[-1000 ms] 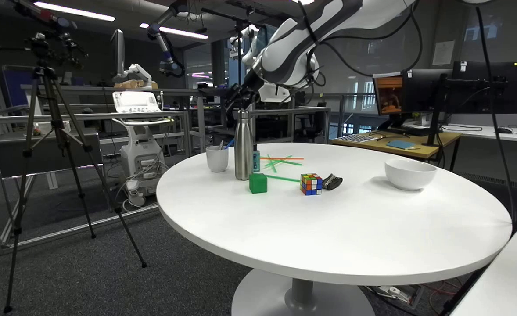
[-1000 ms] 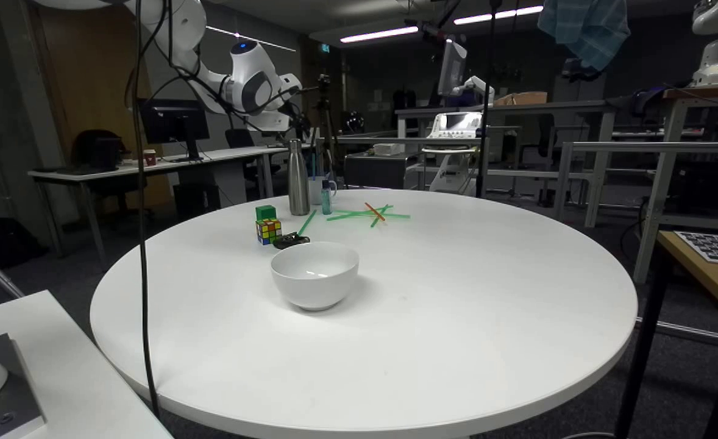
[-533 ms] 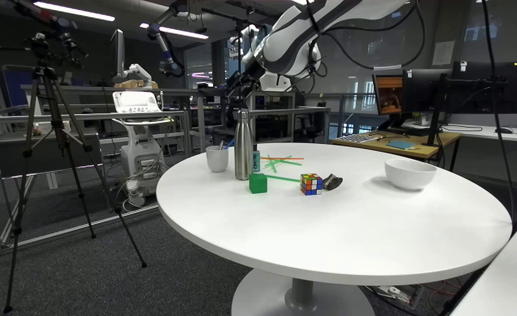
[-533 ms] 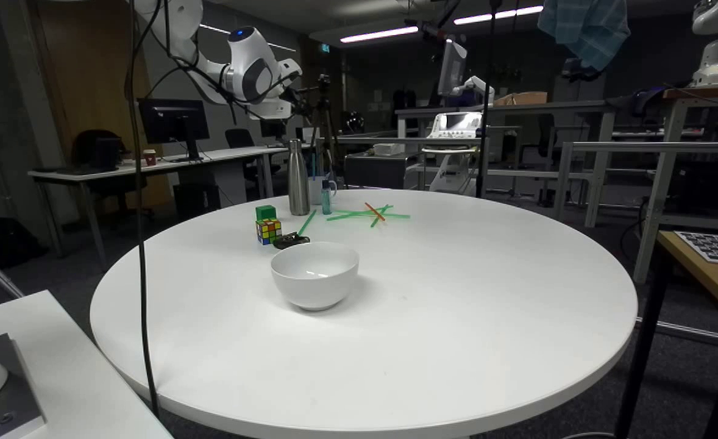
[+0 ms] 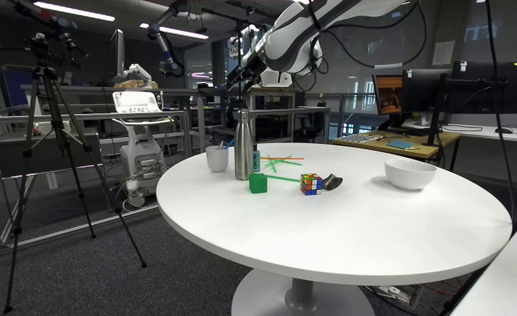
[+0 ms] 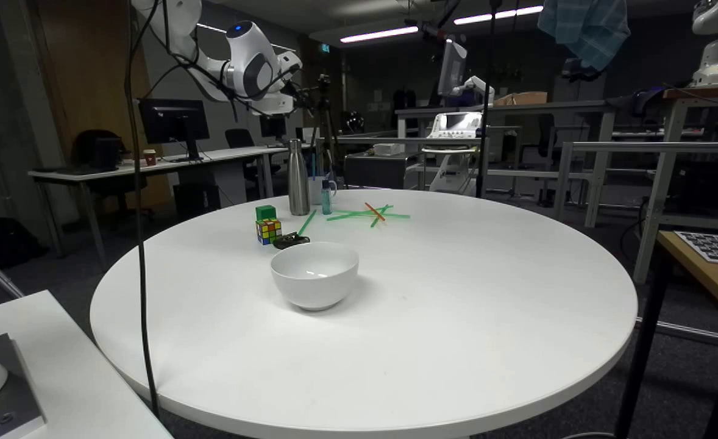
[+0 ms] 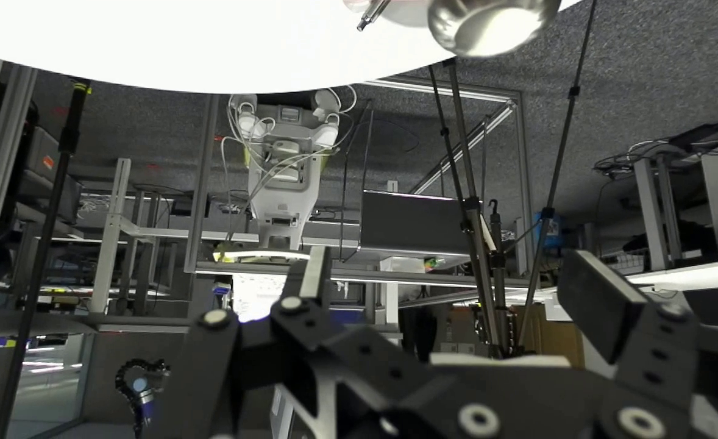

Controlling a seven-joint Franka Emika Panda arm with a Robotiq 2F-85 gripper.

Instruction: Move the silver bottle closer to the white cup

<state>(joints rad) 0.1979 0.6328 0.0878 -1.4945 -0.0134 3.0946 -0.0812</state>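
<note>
The silver bottle [image 5: 243, 147] stands upright on the white round table [image 5: 328, 237]; it also shows in an exterior view [image 6: 298, 183]. The white cup [image 5: 217, 159], with a pen and a blue stick in it, stands just beside the bottle with a narrow gap. In an exterior view the cup [image 6: 316, 190] is partly hidden behind the bottle and a small teal bottle. My gripper [image 5: 236, 82] is above the bottle, apart from it. In the wrist view the gripper [image 7: 456, 274] is open with nothing between its fingers; the bottle's top [image 7: 493, 24] shows at the upper edge.
A small teal bottle [image 5: 256, 161] stands close by the silver bottle. A green cube [image 5: 258, 183], a puzzle cube [image 5: 311, 184], a dark small object [image 5: 332, 181] and green and orange sticks [image 5: 282, 162] lie near. A white bowl [image 5: 410, 174] stands farther off. A cable [image 6: 142, 292] hangs from the arm.
My gripper has risen and tilted up, away from the bottle's top. The bottle, the cup and the other table objects have not moved.
</note>
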